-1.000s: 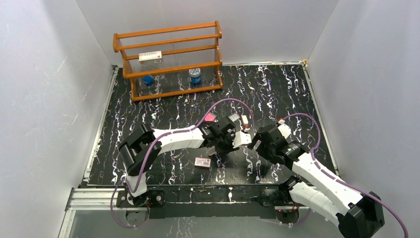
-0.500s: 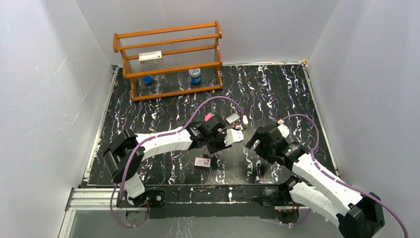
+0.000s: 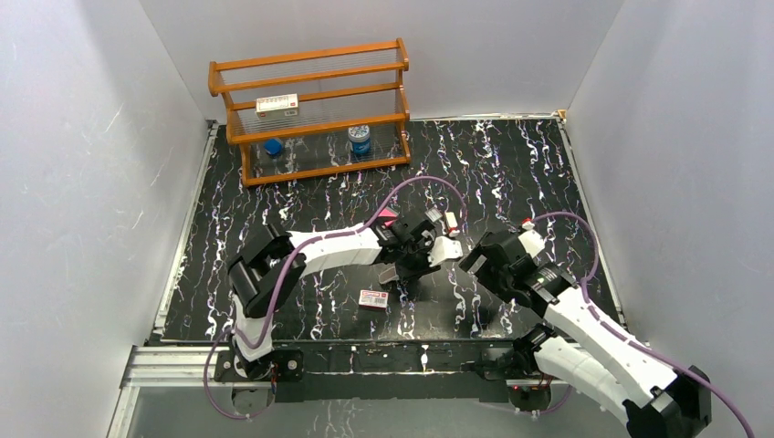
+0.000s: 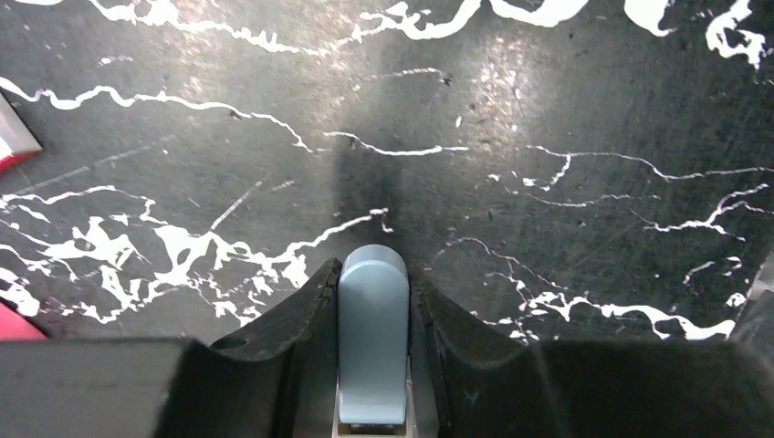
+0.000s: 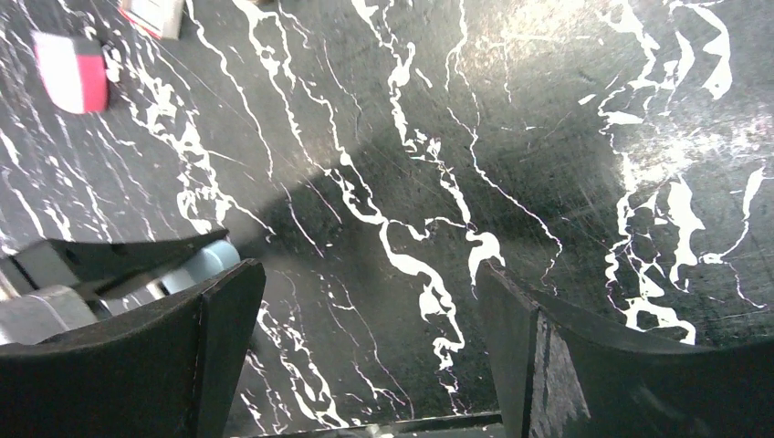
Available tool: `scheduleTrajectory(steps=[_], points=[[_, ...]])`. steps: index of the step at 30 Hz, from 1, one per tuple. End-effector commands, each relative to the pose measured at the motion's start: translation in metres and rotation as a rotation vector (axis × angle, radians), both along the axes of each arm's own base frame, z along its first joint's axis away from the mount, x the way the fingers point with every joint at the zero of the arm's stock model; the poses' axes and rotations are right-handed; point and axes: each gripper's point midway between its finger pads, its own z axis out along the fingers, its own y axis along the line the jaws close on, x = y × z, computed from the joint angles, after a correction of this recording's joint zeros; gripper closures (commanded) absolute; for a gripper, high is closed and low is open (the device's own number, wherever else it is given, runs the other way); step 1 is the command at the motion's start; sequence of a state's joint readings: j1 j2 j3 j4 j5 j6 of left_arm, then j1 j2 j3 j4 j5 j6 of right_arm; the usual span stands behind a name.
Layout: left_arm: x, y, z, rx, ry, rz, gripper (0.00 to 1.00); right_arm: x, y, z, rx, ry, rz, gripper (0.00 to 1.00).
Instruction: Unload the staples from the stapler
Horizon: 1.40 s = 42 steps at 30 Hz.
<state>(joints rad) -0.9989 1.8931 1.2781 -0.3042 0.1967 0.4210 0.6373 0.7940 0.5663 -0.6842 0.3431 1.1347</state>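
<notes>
Stapler sits clamped between the fingers of my left gripper. Its long axis runs straight out along them, and its rounded teal end pokes past the tips above the table. My right gripper hangs just beside it, fingers spread wide with nothing between them. In the right wrist view that teal end shows at the left, just outside the finger on that side rather than in the gap. I judge the right hand must shift that way to meet it. Whether nose or hinge faces out, I cannot quite tell.
</notes>
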Motion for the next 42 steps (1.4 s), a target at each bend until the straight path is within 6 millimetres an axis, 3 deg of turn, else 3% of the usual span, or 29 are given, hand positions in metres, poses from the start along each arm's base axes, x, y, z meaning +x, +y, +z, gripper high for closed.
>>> scheduleTrajectory(steps=[1, 6, 14, 20, 28, 36, 42], points=[[-0.006, 0.005, 0.028, -0.077, -0.003, 0.021, 1.00, 0.008, -0.013, 0.025, 0.008, -0.090, -0.096, 0.05], [-0.001, 0.037, 0.045, -0.065, -0.065, 0.056, 1.00, 0.006, -0.013, 0.020, 0.051, -0.115, -0.110, 0.05], [0.003, 0.051, 0.076, -0.126, -0.127, 0.090, 1.00, 0.012, 0.012, 0.026, 0.087, -0.136, 0.033, 0.03], [-0.009, 0.050, 0.113, -0.368, -0.186, 0.097, 1.00, 0.018, 0.061, 0.057, 0.231, -0.224, 0.273, 0.04], [-0.029, 0.071, 0.161, -0.682, -0.273, 0.152, 1.00, 0.006, 0.121, 0.116, 0.458, -0.314, 0.592, 0.12], [-0.041, 0.069, 0.161, -0.720, -0.229, 0.125, 1.00, 0.000, 0.163, 0.156, 0.612, -0.302, 0.812, 0.22], [-0.039, 0.065, 0.161, -0.722, -0.223, 0.119, 1.00, 0.002, 0.177, 0.157, 0.626, -0.260, 0.865, 0.24]])
